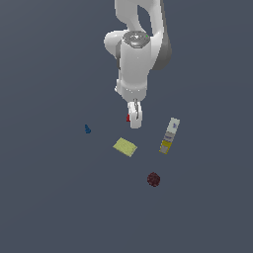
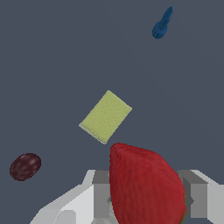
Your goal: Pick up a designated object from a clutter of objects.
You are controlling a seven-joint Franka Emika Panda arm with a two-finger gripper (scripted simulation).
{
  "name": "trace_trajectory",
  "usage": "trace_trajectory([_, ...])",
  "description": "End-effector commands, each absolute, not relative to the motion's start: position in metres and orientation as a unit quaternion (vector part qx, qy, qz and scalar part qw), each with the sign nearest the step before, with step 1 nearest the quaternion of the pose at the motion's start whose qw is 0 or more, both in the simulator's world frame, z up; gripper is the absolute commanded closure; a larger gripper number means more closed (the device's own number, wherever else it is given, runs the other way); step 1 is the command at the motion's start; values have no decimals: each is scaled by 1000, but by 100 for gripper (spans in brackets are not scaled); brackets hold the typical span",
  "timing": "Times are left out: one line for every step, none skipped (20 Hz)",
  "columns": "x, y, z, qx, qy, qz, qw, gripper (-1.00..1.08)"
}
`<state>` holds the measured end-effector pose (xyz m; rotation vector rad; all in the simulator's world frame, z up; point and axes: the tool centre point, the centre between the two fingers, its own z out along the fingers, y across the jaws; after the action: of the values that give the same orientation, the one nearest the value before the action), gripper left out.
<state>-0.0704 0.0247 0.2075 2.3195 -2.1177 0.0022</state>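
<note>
Broad, flat, dark grey bench (image 1: 49, 197), carrying scattered small items. Above its middle, a white, rounded robot arm (image 1: 136, 54) reaching down from the far side, ending in a pale tool (image 1: 134, 118) just above the far edge of the clutter.

Toward the exterior view's right of the tool, a long white-and-yellow box (image 1: 169, 136) lying flat, one end pointing far, the yellow end near. Just near of the tool, a flat pale yellow rectangle (image 1: 125, 147), turned at an angle; same rectangle (image 2: 105, 116) in the wrist view, apart from everything else. Nearer again and slightly toward the exterior view's right, a dark maroon bumpy ball (image 1: 153, 179), well apart from the box; also in the wrist view (image 2: 25, 166).

Tiny bright red strawberry (image 1: 128, 117) between the grey finger pads (image 2: 101, 199) of the tool (image 2: 146, 199), pinched from both sides, filling much of the wrist view (image 2: 146, 183); only a red sliver showing in the exterior view, against the tool's left side there. Lifted off the bench or touching it: cannot tell.

Far toward the exterior view's left, a tiny blue piece (image 1: 87, 129), alone, well apart from the rest; seen too in the wrist view (image 2: 162, 24).
</note>
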Motion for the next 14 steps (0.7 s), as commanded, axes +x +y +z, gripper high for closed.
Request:
trace_trajectory([-81, 39, 227, 738, -674, 2, 1, 108])
trace_trajectory([-85, 45, 235, 738, -674, 2, 1, 108])
trace_trajectory([-90, 51, 243, 738, -674, 2, 1, 108])
trace_trajectory([-94, 58, 251, 738, -674, 2, 1, 108])
trace_trajectory([-98, 64, 259, 738, -674, 2, 1, 108])
trace_trajectory([-102, 69, 267, 738, -674, 2, 1, 108])
trace_trajectory([-106, 75, 274, 738, -674, 2, 2, 108])
trace_trajectory([-109, 81, 281, 738, -674, 2, 2, 108])
trace_trajectory([-113, 86, 288, 738, -674, 2, 2, 108])
trace_trajectory([-116, 91, 295, 738, -674, 2, 1, 108])
trace_trajectory([-120, 96, 301, 738, -674, 2, 1, 108])
trace_trajectory([-123, 101, 307, 738, -674, 2, 1, 108])
trace_trajectory([-125, 106, 313, 738, -674, 2, 1, 108])
trace_trajectory([-128, 110, 319, 739, -674, 2, 1, 108])
